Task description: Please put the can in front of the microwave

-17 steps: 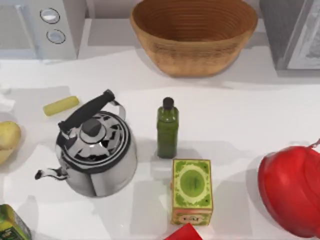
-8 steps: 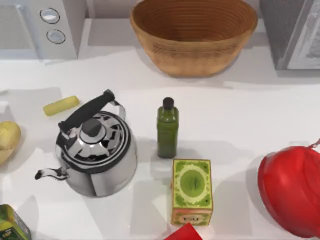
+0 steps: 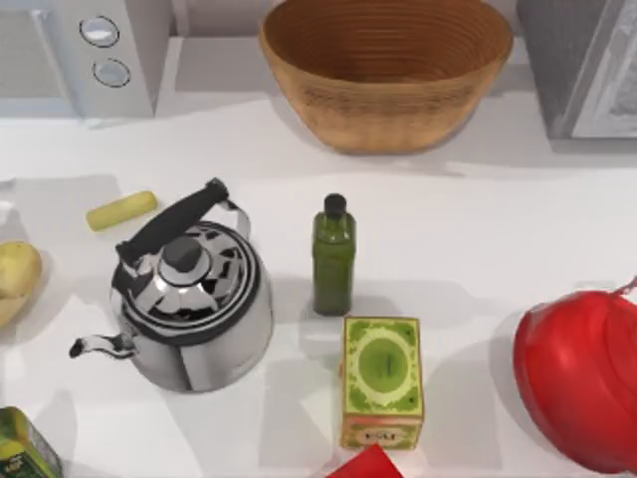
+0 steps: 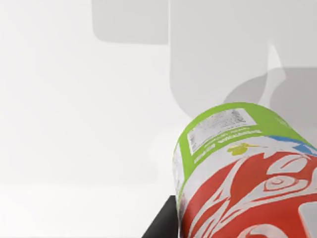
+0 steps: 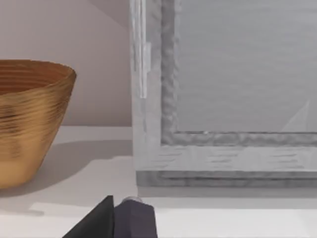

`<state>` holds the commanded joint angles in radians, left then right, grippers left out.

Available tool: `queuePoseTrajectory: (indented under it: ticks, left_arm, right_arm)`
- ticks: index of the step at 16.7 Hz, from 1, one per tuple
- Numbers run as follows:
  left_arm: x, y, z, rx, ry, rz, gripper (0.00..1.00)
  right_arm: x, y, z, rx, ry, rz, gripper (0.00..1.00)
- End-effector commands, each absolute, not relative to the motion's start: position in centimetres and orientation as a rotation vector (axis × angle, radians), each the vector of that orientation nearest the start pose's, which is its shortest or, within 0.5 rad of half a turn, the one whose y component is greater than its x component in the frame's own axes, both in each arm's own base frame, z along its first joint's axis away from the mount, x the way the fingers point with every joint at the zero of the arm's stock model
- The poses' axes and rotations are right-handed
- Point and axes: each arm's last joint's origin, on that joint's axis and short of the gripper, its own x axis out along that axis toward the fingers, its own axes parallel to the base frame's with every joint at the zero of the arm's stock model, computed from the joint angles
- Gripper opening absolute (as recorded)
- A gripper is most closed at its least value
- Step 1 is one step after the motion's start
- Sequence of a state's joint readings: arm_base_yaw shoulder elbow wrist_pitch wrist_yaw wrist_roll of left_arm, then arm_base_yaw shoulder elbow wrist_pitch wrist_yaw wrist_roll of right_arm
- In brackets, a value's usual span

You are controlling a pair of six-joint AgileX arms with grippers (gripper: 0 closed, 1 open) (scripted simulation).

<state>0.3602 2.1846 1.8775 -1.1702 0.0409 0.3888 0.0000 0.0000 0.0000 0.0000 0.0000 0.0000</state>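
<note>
ok so the can [image 4: 247,168] sits right up against the left wrist camera, over bare white table [image 4: 74,124], with its own shadow on the surface beyond it. Its long axis runs away from the lens, green end pointing off toward the table and red end nearest the camera. I honestly can't say if it's lying down or held up. A dark bit of the left gripper [image 4: 161,225] sits just beside the can's side, but I can't tell whether that gripper is clamped or apart, and it's the same story for the right gripper [image 5: 121,220], which is parked facing the darker grey appliance [image 5: 223,99] with the wicker basket [image 5: 29,119] next to it. From above, the basket's bare ribbed inside is showing. The microwave [image 3: 60,60] is in the top left corner, its two dials [image 3: 100,32] facing the table. Writing: the can has a white panel of tiny print on the green band and white swirls on the red, none of it readable. The green-and-gold tin [image 3: 381,378], just below the dark green bottle [image 3: 333,259], has a small label I can't read. The steel kettle [image 3: 189,299] stands left of the bottle
</note>
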Motion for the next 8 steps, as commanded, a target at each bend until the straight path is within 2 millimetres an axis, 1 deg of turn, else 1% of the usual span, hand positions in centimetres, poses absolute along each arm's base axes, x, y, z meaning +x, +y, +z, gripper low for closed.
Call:
queuePoseTrajectory:
  ticks: [8]
  left_arm:
    - [40.94,15.84,20.03,0.015,1.47,-0.016,0.75]
  right_arm:
    - [10.57,-0.12,16.0,0.0,0.0,0.0,1.0]
